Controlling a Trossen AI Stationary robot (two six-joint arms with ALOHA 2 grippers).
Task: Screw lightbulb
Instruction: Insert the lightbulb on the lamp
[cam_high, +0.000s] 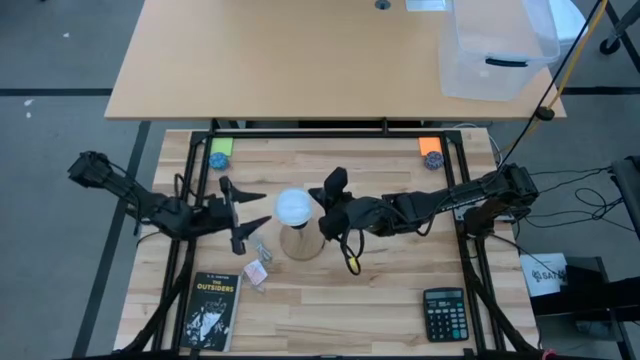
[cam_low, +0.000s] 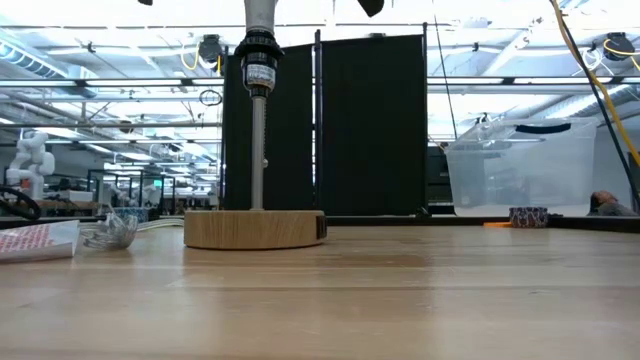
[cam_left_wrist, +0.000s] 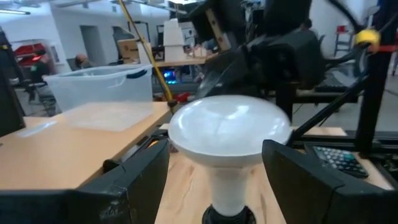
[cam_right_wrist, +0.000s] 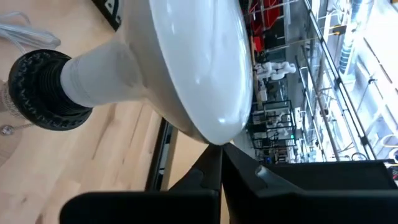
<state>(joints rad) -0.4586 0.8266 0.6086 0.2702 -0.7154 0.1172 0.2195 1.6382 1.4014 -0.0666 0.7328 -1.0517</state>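
The white lightbulb (cam_high: 293, 207) stands upright with its pale neck in the black socket (cam_low: 258, 55) of a stand, which has a thin metal pole on a round wooden base (cam_low: 255, 228). My left gripper (cam_high: 262, 209) is open at the bulb's left. In the left wrist view its two fingers stand on either side of the globe (cam_left_wrist: 227, 127), apart from it. My right gripper (cam_high: 328, 205) is shut at the bulb's right, close against the globe (cam_right_wrist: 193, 68). Both of its fingers (cam_right_wrist: 217, 180) show in the right wrist view. My right gripper comes level from the table's right. Its tip (cam_right_wrist: 214, 155) stands right at the globe's wide rim (cam_right_wrist: 208, 134). I cannot tell whether it touches. My left gripper touches nothing.
A crumpled clear wrapper (cam_high: 262, 245) and a pink card (cam_high: 255, 272) lie near the stand's base. A book (cam_high: 210, 310) lies at the near left and a calculator (cam_high: 443, 313) at the near right. A clear bin (cam_high: 495, 50) stands on the far table.
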